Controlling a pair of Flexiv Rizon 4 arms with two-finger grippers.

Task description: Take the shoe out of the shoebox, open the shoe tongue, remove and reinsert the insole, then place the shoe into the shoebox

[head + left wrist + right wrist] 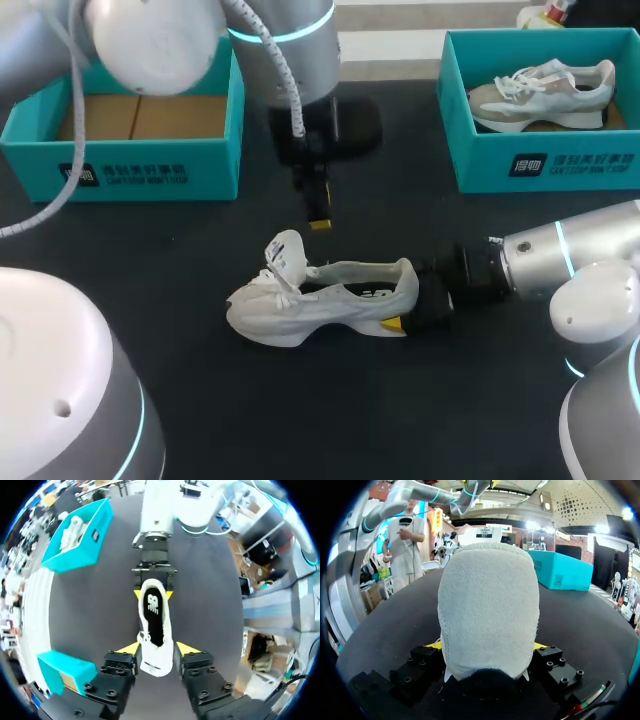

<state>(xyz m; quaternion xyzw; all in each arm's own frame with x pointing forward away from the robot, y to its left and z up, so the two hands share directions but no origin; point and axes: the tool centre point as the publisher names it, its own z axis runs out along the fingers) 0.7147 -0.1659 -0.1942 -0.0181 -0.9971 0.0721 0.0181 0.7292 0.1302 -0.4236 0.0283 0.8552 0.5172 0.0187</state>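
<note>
A white shoe (330, 300) lies on its sole mid-table, toe to the left, its tongue (285, 250) standing up. My right gripper (408, 302) is shut on the heel from the right; in the right wrist view the heel (490, 610) fills the space between its yellow tips (487, 645). My left gripper (318, 222) hangs over the shoe, fingers pointing down. In the left wrist view the shoe (155, 620) runs away from the gripper (157, 647), the tongue (156, 665) lies between the spread fingers, and the dark insole shows inside. The right gripper (152, 594) clamps the far end.
A teal shoebox (150, 155) with a bare cardboard floor stands at the back left. A second teal box (545, 165) at the back right holds another pale shoe (545, 95). Black table surface surrounds the shoe in front and to the left.
</note>
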